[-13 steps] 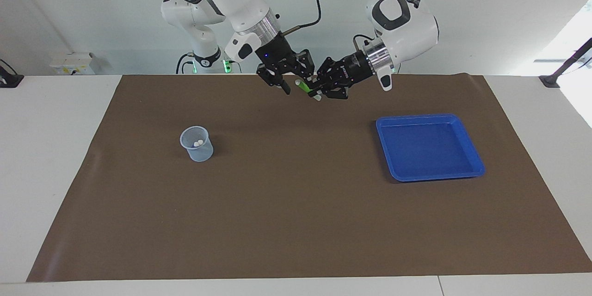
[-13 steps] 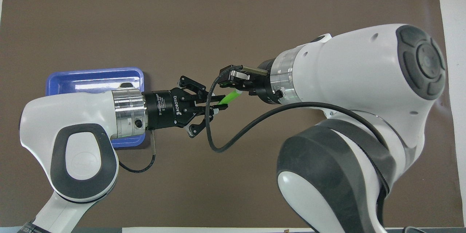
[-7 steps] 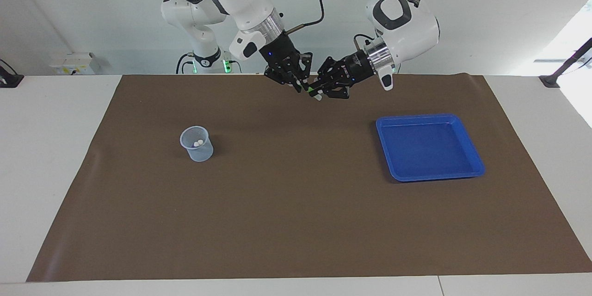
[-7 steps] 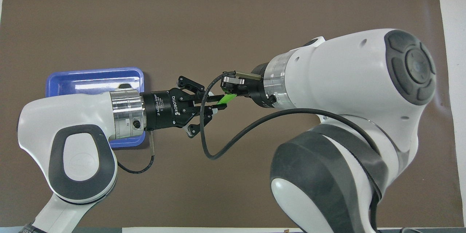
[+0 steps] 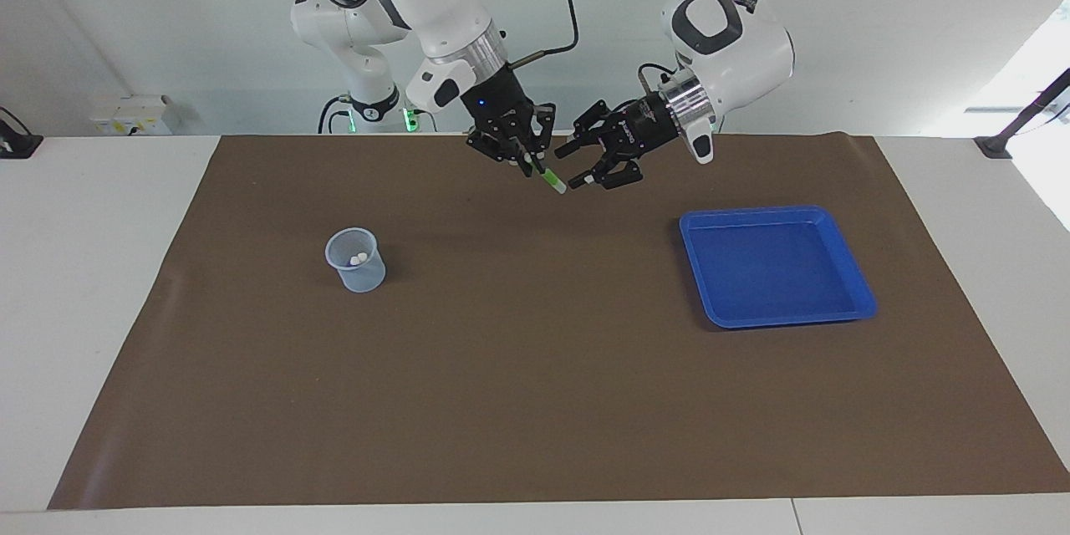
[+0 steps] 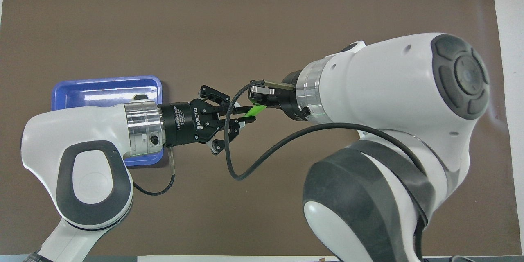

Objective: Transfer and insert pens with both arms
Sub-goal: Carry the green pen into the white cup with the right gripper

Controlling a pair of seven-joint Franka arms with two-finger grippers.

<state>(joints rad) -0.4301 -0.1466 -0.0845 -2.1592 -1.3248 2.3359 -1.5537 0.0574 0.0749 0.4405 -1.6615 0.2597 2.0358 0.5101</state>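
Observation:
The green pen (image 5: 549, 179) hangs slanted in the air over the brown mat near the robots, pale end down; it also shows in the overhead view (image 6: 256, 110). My right gripper (image 5: 528, 160) (image 6: 258, 103) is shut on its upper part. My left gripper (image 5: 570, 167) (image 6: 245, 116) is open just beside the pen's lower end, its fingers spread and apart from the pen. Two pale pen ends (image 5: 359, 258) show inside a clear cup (image 5: 357, 261); the colours of those pens cannot be told.
A blue tray (image 5: 777, 267) (image 6: 106, 88) lies on the mat toward the left arm's end, with nothing in it. The cup stands toward the right arm's end. A black cable (image 6: 245, 168) loops under the right wrist. The right arm's white base and lower links stand near the wall.
The right gripper moved in and shut on the green pen. The left gripper, which held the pen, opened and let go, drawing slightly back toward its own end.

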